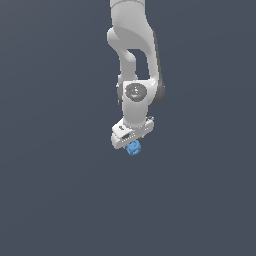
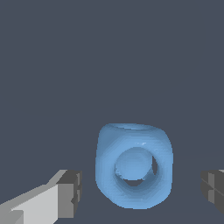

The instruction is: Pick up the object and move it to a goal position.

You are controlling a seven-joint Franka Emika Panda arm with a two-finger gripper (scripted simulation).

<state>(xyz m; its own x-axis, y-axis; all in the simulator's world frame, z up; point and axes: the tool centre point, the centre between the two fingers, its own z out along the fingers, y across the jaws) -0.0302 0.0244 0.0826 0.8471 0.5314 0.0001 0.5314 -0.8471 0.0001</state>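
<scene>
The object [image 2: 133, 168] is a small bright-blue lumpy item with a ring-like hole on its face. In the wrist view it sits between my two grey fingertips [image 2: 72, 192], with a clear gap on each side. My gripper [image 2: 142, 192] is open around it and does not touch it. In the exterior view the object [image 1: 133, 148] shows just below the white gripper [image 1: 131, 142], which hangs from the white arm and partly hides it.
A plain dark grey-blue surface [image 1: 60, 200] fills both views. No other object shows.
</scene>
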